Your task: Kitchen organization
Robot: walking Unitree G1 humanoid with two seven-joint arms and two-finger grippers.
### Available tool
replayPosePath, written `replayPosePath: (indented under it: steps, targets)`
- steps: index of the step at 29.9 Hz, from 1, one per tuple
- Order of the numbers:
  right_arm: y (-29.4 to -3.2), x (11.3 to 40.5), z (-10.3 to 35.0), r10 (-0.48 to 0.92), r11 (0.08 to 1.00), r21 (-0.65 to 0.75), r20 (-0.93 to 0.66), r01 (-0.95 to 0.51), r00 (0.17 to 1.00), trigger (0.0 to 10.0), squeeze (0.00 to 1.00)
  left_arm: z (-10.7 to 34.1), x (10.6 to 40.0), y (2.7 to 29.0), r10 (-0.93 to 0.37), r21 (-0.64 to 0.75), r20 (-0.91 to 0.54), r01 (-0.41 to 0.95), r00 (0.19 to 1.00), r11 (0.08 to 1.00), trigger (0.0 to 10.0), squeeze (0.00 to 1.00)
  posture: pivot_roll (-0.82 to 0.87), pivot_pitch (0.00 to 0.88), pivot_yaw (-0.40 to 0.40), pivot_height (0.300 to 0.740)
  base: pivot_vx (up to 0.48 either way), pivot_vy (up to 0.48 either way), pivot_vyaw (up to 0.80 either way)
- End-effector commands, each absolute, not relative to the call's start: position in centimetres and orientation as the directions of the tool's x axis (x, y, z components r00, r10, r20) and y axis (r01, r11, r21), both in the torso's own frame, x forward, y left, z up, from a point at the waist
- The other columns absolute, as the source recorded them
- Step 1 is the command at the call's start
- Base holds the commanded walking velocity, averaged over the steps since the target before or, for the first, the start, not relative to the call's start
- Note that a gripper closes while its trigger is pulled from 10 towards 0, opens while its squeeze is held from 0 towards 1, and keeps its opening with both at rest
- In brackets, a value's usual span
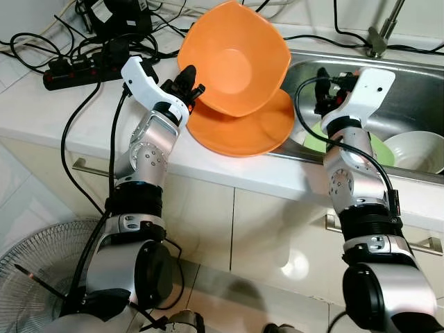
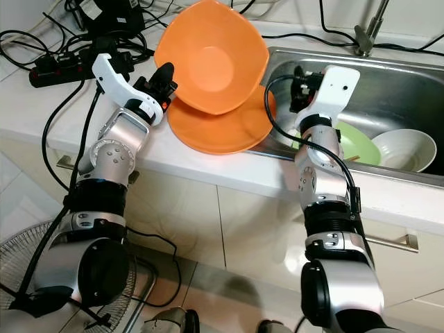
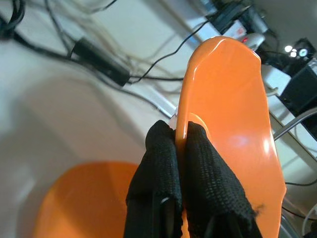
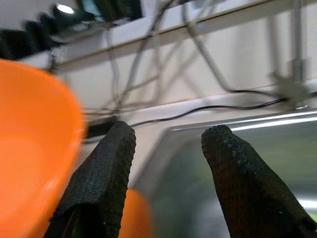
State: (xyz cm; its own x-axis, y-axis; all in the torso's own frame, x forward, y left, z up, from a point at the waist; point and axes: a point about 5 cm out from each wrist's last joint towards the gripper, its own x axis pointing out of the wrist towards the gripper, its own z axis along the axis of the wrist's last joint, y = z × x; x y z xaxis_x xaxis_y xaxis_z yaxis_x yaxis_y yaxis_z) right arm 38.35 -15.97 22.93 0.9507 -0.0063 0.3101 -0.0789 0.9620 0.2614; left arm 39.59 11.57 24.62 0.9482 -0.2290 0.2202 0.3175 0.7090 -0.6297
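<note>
Looking down from the head, the left pincer [image 1: 189, 84] is clamped on the rim of an orange bowl [image 1: 236, 55], held tilted just above an orange plate [image 1: 243, 125] on the desk [image 1: 41, 111] by the sink [image 1: 416, 97]; a green plate [image 1: 381, 149] and white bowl [image 1: 420, 149] lie in the sink beyond the right pincer [image 1: 320, 87], so most sorting looks undone, and cables [image 1: 90, 62] crowd the desk behind. In the left wrist view, the fingers [image 3: 158, 163] pinch the rim tightly. In the right wrist view, that pincer gapes wide, empty, the bowl beside it.

Home kitchen, steel sink [image 1: 416, 97] with tap [image 1: 383, 31], white countertop [image 1: 41, 111], cabinet fronts [image 1: 208, 222]
</note>
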Motion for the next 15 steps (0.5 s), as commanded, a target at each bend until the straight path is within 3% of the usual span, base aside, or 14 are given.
replayPosePath:
  steps: [1,15]
  targets:
    - [-15.3,38.2,24.4,0.051,0.925,0.338,0.34,-0.173,0.939,10.0,0.0,26.2,39.2,11.3,-0.23,-0.577,0.3,0.368,0.926,0.729,10.0,0.0,0.08,0.043,0.067,0.74,0.0,0.0,0.0]
    - [-13.8,37.3,24.2,0.208,0.839,0.426,0.325,-0.339,0.923,10.0,0.0,26.7,38.7,10.4,-0.266,-0.548,0.335,0.417,0.904,0.725,10.0,0.0,0.08,0.031,0.07,0.74,0.0,0.0,0.0]
